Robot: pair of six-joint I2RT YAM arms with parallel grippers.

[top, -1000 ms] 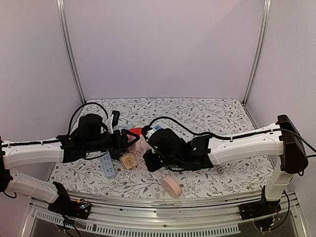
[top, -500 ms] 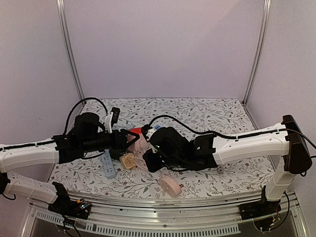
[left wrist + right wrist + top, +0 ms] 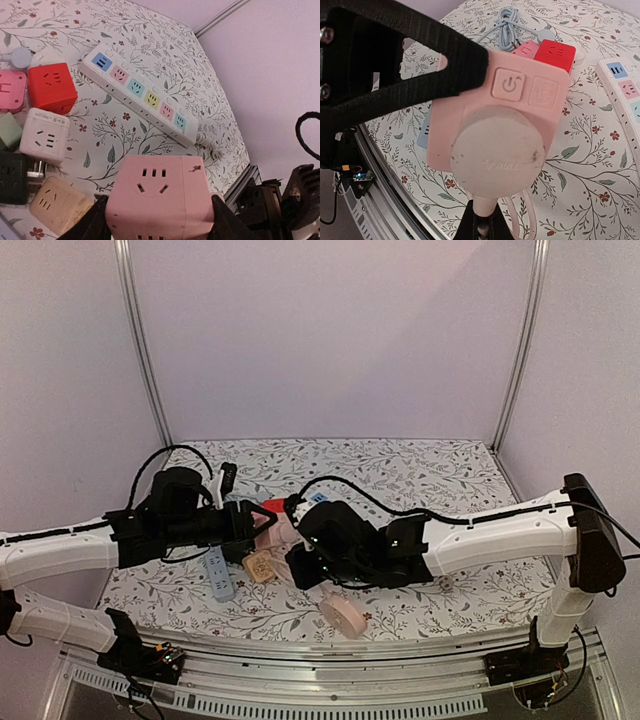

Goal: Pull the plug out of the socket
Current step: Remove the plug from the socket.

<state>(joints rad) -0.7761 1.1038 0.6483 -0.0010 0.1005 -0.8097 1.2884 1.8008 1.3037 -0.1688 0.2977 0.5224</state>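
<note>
Above the left part of the table point(image 3: 430, 470), the pink socket cube point(image 3: 160, 192) is held clamped between the fingers of the left gripper point(image 3: 159, 222). The round plug point(image 3: 497, 152) is seen seated flat on the face of the cube. The right gripper point(image 3: 482, 227) is closed tight on the stem of the plug. Compared with a second ago, both wrists have been shifted a little toward the left arm's side, but no gap has been opened between plug and cube. The pull is therefore judged not yet done.
</note>
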